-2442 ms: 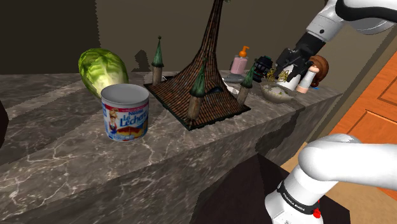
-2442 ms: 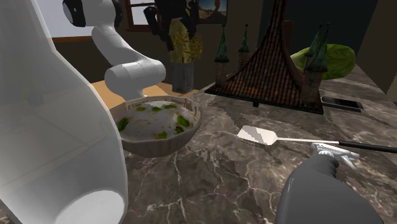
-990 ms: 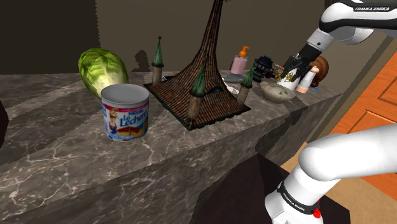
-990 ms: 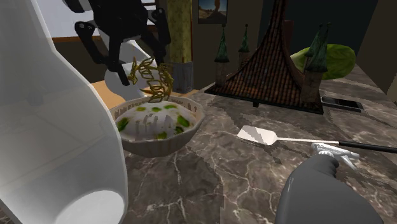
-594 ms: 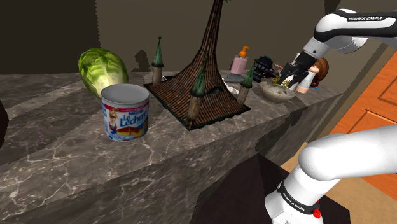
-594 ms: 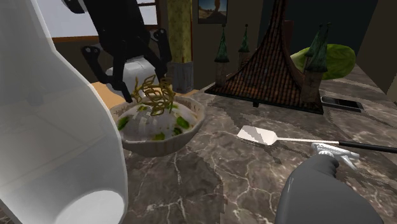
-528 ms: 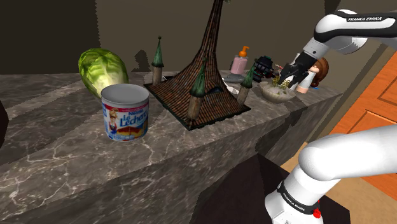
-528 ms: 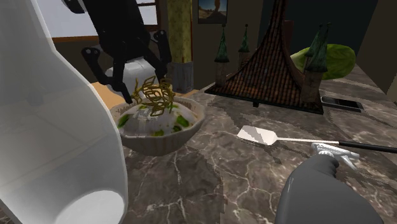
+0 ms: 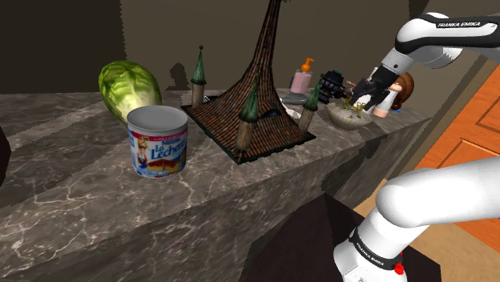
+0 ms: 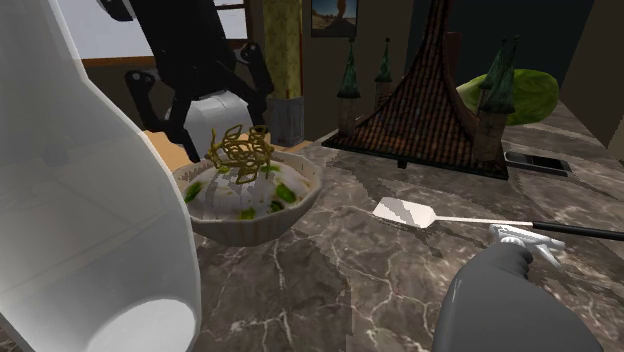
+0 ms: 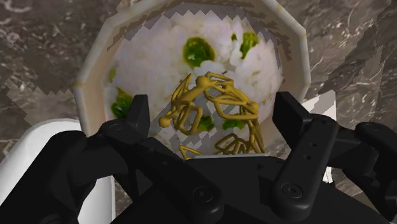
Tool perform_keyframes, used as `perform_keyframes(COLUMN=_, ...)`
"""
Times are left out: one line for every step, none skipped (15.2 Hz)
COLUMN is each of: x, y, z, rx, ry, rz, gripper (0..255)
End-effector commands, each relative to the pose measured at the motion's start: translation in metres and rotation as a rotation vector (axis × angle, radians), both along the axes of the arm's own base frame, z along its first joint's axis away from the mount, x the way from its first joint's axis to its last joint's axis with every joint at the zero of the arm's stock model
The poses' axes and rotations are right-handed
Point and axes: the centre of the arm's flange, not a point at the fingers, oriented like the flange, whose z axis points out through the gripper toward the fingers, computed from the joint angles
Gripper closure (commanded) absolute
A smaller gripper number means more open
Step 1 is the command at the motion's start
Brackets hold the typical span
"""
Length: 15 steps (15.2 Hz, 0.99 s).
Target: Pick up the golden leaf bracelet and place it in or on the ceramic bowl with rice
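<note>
The golden openwork leaf bracelet point(image 11: 213, 118) lay on the rice inside the pale faceted ceramic bowl point(image 11: 90, 69). The black pincer point(image 11: 213, 105) stood open, one finger either side. Recommended: retract straight upward, keeping the fingers from snagging links or nudging the bowl.

The dark marbled counter point(image 9: 76, 208) is carrying everything. In the shoulder view, 1 cabbage point(image 9: 130, 82) is lying toward the back at the left, and 1 open can point(image 9: 158, 141) is standing upright just in front of it. A tower point(image 9: 250, 112) on a square dark base, with spires at its corners, is sitting at the middle. Beyond it 1 pink bottle point(image 9: 301, 78) is standing, and the bowl point(image 9: 350, 122) is resting near the far end. In the second exterior view, a spatula point(image 10: 405, 211) is lying flat near the bowl, apart from it, and a phone point(image 10: 537, 161) is lying by the tower's base.
</note>
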Motion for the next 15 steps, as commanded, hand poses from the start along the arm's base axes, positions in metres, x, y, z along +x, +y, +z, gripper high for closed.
perform_keyframes(x=0.000, y=0.000, z=0.000, rx=0.000, ry=0.000, rz=0.000, gripper=0)
perform_keyframes(x=0.000, y=0.000, z=0.000, rx=0.000, ry=0.000, rz=0.000, gripper=0)
perform_keyframes(x=0.000, y=0.000, z=0.000, rx=0.000, ry=0.000, rz=0.000, gripper=0)
perform_keyframes(x=0.000, y=0.000, z=0.000, rx=0.000, ry=0.000, rz=0.000, gripper=0)
perform_keyframes(x=-0.003, y=-0.001, z=0.013, rx=0.000, ry=0.000, rz=0.000, gripper=0)
perform_keyframes(x=-0.007, y=-0.001, z=0.026, rx=0.000, ry=0.000, rz=0.000, gripper=0)
perform_keyframes(x=-0.010, y=-0.002, z=0.038, rx=0.000, ry=0.000, rz=0.000, gripper=0)
perform_keyframes(x=-0.012, y=-0.002, z=0.048, rx=0.000, ry=0.000, rz=0.000, gripper=0)
perform_keyframes(x=-0.012, y=-0.002, z=0.048, rx=0.000, ry=0.000, rz=0.000, gripper=0)
perform_keyframes(x=-0.012, y=-0.002, z=0.048, rx=0.000, ry=0.000, rz=0.000, gripper=0)
perform_keyframes(x=-0.012, y=-0.002, z=0.048, rx=0.000, ry=0.000, rz=0.000, gripper=0)
perform_keyframes(x=-0.012, y=-0.002, z=0.048, rx=0.000, ry=0.000, rz=0.000, gripper=0)
perform_keyframes(x=-0.012, y=-0.002, z=0.048, rx=0.000, ry=0.000, rz=0.000, gripper=0)
perform_keyframes(x=-0.012, y=-0.002, z=0.048, rx=0.000, ry=0.000, rz=0.000, gripper=0)
perform_keyframes(x=-0.012, y=-0.002, z=0.048, rx=0.000, ry=0.000, rz=0.000, gripper=0)
